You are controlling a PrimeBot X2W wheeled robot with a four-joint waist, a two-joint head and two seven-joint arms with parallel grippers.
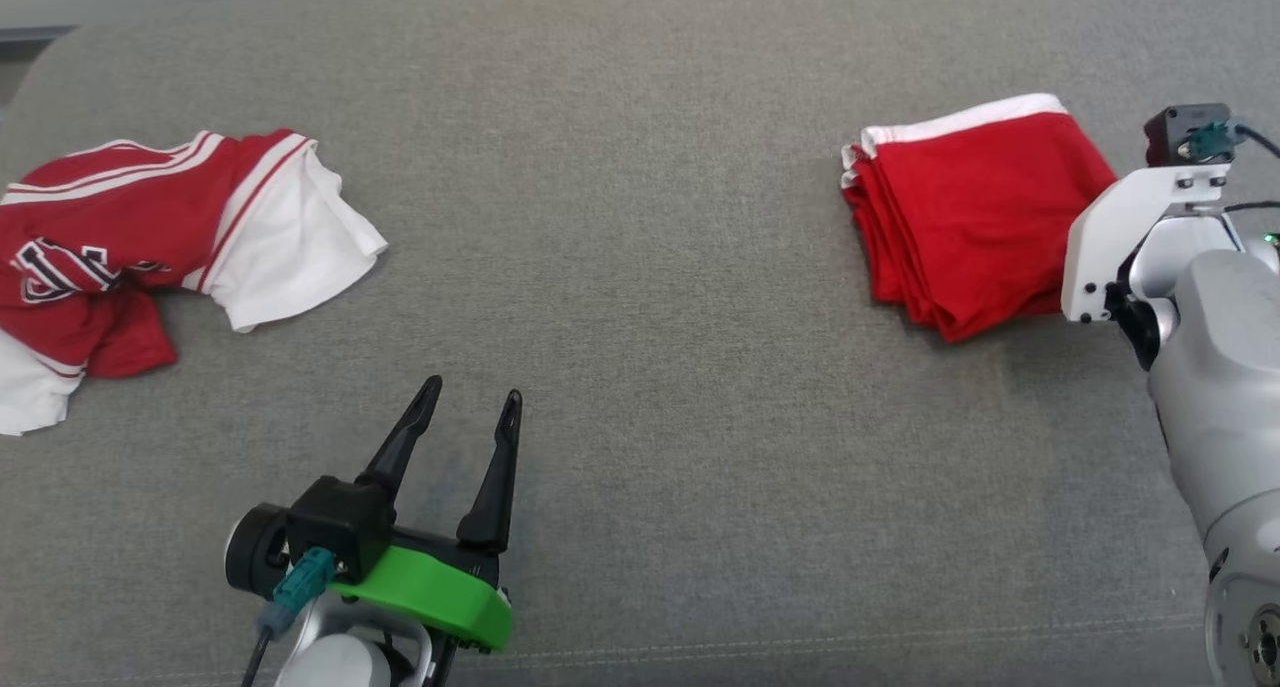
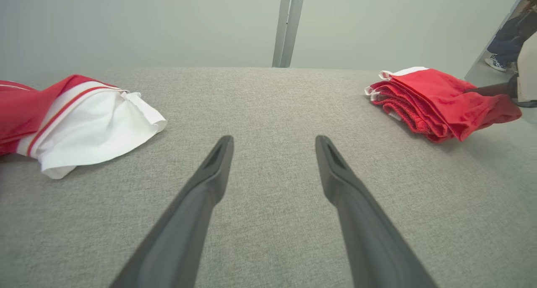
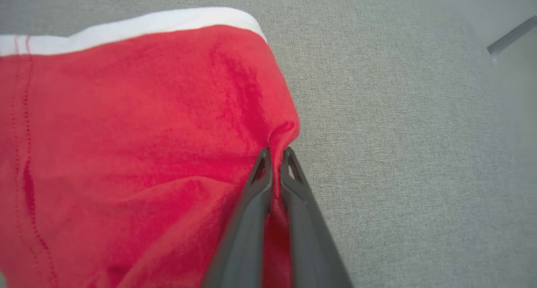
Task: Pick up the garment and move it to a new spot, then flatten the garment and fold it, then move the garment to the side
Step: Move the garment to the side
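- left gripper [image 1: 472, 392] sits at the lower left of the head view, green-backed, its two dark fingers spread apart with nothing between them; in the left wrist view [image 2: 273, 142] they rise from the bottom edge over bare cloth.
- grey fabric surface [image 1: 640, 267] runs under everything, from the bottom edge to the top of the head view.
- right forearm [image 1: 1215, 367] comes in along the right edge of the head view, and its white wrist bracket hides the fingers there.
- right gripper [image 3: 277, 153] in the right wrist view has its fingers clenched on a pinch of the red garment's edge, with cloth bunched between the tips at the frame's centre.
- garment [image 1: 975, 212], red with a white band along its far edge, lies folded in layers at the upper right of the head view; in the left wrist view [image 2: 436, 101] its right end lifts slightly toward the dark finger holding it.
- jersey [image 1: 130, 257], red and white, lies crumpled at the left edge of the head view, well apart from the garment.
- metal post [image 2: 288, 26] stands against a pale wall at the top centre of the left wrist view.
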